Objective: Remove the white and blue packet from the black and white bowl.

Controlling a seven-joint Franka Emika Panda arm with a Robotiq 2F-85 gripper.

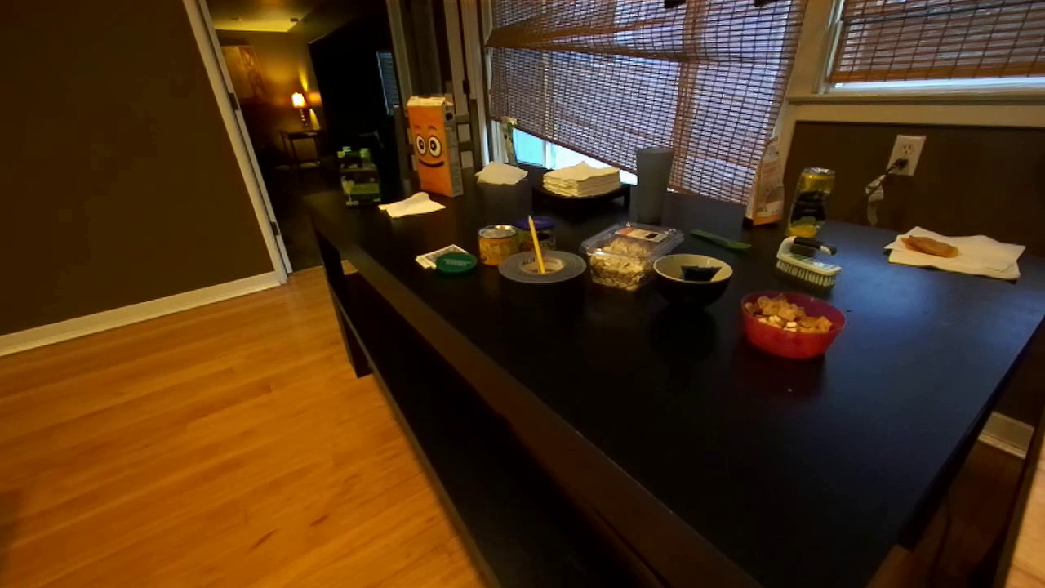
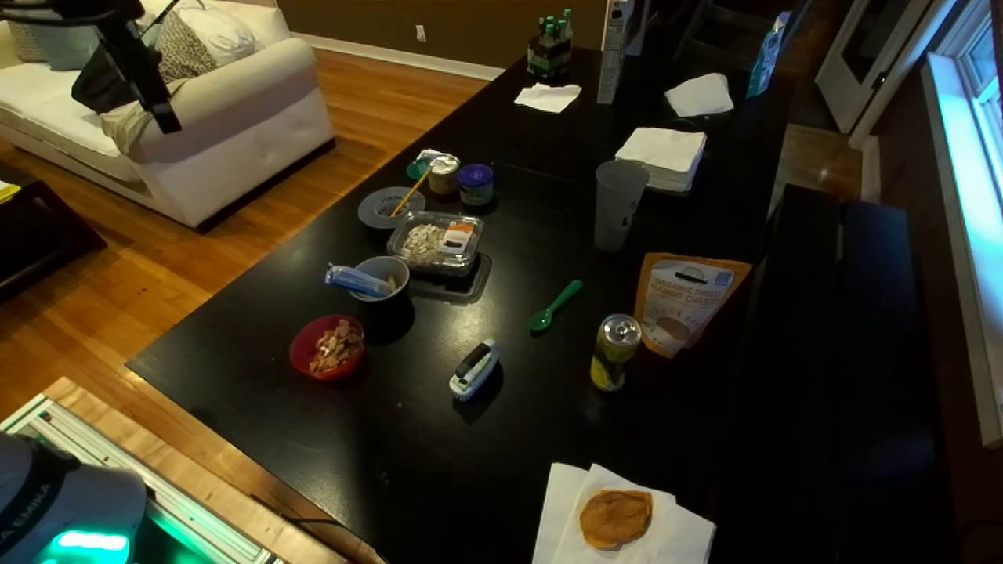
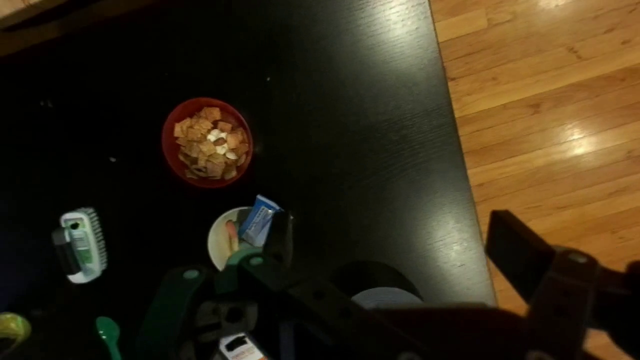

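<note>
The white and blue packet (image 2: 356,280) leans in the black and white bowl (image 2: 398,270), with one end sticking out over the rim. In the wrist view the packet (image 3: 259,220) and the bowl (image 3: 217,240) are partly hidden behind a gripper finger. In an exterior view the packet (image 1: 700,273) looks dark inside the bowl (image 1: 692,292). A small orange-pink piece also lies in the bowl. My gripper (image 3: 390,227) is wide open and empty, above the table, with the bowl off to one side of the gap. Part of the gripper (image 2: 161,106) shows at an exterior view's upper left.
A red bowl of cereal (image 3: 207,142) stands beside the bowl. A clear container (image 2: 439,244) and a grey round dish with a pencil (image 2: 380,207) are close by. A brush (image 2: 475,368), green spoon (image 2: 555,307), can (image 2: 615,352) and tall cup (image 2: 617,207) stand further off.
</note>
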